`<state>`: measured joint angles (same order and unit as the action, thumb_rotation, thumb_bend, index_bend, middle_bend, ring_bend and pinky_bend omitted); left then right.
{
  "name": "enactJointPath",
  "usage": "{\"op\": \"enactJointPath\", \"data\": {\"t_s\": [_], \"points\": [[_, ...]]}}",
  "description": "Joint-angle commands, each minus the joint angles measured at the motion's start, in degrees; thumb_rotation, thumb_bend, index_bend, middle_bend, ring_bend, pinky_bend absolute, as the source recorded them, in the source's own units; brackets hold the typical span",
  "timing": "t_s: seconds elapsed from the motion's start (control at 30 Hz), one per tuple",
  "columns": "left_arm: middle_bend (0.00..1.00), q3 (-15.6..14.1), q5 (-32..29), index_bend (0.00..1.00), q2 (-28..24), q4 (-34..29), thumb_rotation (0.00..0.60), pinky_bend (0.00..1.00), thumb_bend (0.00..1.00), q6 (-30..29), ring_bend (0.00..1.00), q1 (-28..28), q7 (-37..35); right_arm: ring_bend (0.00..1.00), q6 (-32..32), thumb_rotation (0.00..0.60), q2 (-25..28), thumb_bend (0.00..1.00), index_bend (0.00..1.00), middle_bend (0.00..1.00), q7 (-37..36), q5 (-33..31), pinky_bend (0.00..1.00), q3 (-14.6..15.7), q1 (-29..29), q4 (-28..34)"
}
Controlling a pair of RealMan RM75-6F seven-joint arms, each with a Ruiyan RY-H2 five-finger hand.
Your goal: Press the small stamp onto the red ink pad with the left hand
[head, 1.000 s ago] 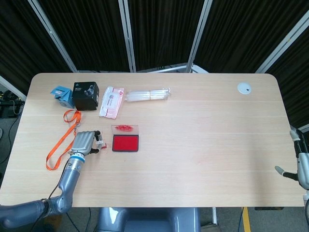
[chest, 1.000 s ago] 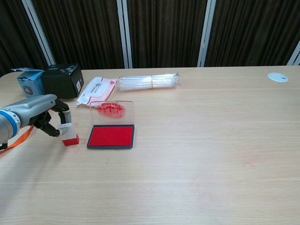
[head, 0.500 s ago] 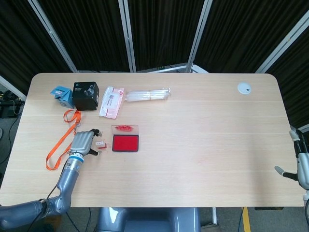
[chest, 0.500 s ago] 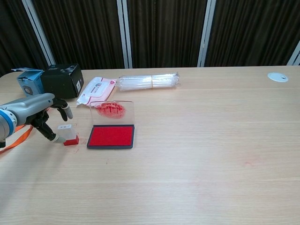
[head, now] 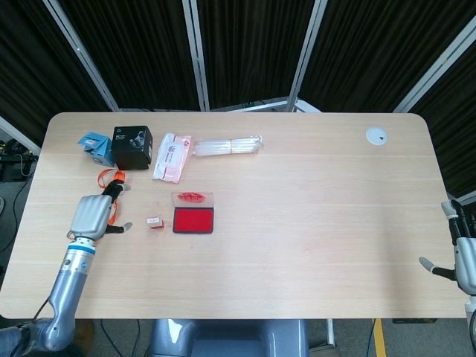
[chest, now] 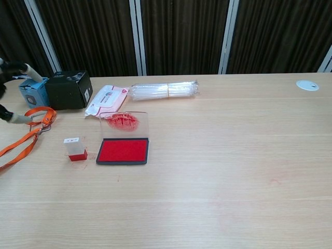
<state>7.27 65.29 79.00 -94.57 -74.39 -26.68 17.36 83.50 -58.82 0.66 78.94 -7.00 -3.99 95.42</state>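
Beside the red ink pad (chest: pixel 123 151), just off its left edge, the small stamp (chest: pixel 75 148) stands upright on the counter (head: pixel 312 193), untouched; whether it has been inked I can't tell. Well apart from it, the left hand (head: pixel 92 216) holds nothing, fingers loosely spread over an orange lanyard (chest: pixel 23 139). Boxes, a packet and a sleeve of straws lie behind, blocking nothing. At the right edge, the right hand (head: pixel 462 256) seems empty; its finger spread I cannot tell.

Bright, even overhead light; soft faint shadows; sharp, slight edge distortion.
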Motion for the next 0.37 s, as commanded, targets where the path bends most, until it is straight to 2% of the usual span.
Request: {"op": "enactJointPath", "data": {"t_s": [0.03, 0.07, 0.13, 0.17, 0.23, 0.37], "points": [[0.0, -2.5, 6.7, 0.1, -4.7, -2.6, 0.6, 0.53, 0.0, -7.0, 0.46, 4.9, -3.8, 0.0, 0.3, 0.6, 0.2, 0.0, 0.0, 0.0, -0.3, 0.4, 0.0, 0.1, 0.1, 0.3], [0.0, -2.8, 7.7, 0.07, -5.3, -2.7, 0.6, 0.41, 0.0, -8.0, 0.37, 5.6, -4.3, 0.0, 0.4, 0.6, 0.3, 0.0, 0.0, 0.0, -0.4, 0.5, 0.0, 0.1, 0.2, 0.4], [0.0, -4.2, 10.3, 0.0, -7.4, -3.5, 0.6, 0.12, 0.0, -10.7, 0.14, 8.0, -5.9, 0.0, 0.7, 0.6, 0.5, 0.0, 0.0, 0.0, -0.9, 1.0, 0.0, 0.2, 0.3, 0.7], [0.0, -4.7, 11.1, 0.0, -8.0, -3.7, 0.6, 0.06, 0.0, -11.3, 0.09, 8.6, -6.3, 0.0, 0.8, 0.6, 0.6, 0.0, 0.0, 0.0, -1.1, 1.1, 0.0, 0.3, 0.4, 0.8], [0.0, -6.1, 12.6, 0.0, -9.7, -4.6, 0.6, 0.0, 0.0, -12.3, 0.01, 10.1, -7.0, 0.0, 1.0, 0.6, 0.8, 0.0, 0.0, 0.0, -1.4, 1.4, 0.0, 0.3, 0.5, 1.0], [0.0, -8.6, 14.7, 0.0, -12.8, -6.1, 0.6, 0.0, 0.0, -15.0, 0.0, 13.6, -6.9, 0.0, 1.8, 0.6, 1.4, 0.0, 0.0, 0.0, -2.3, 2.0, 0.0, 0.2, 0.8, 1.3]]}}
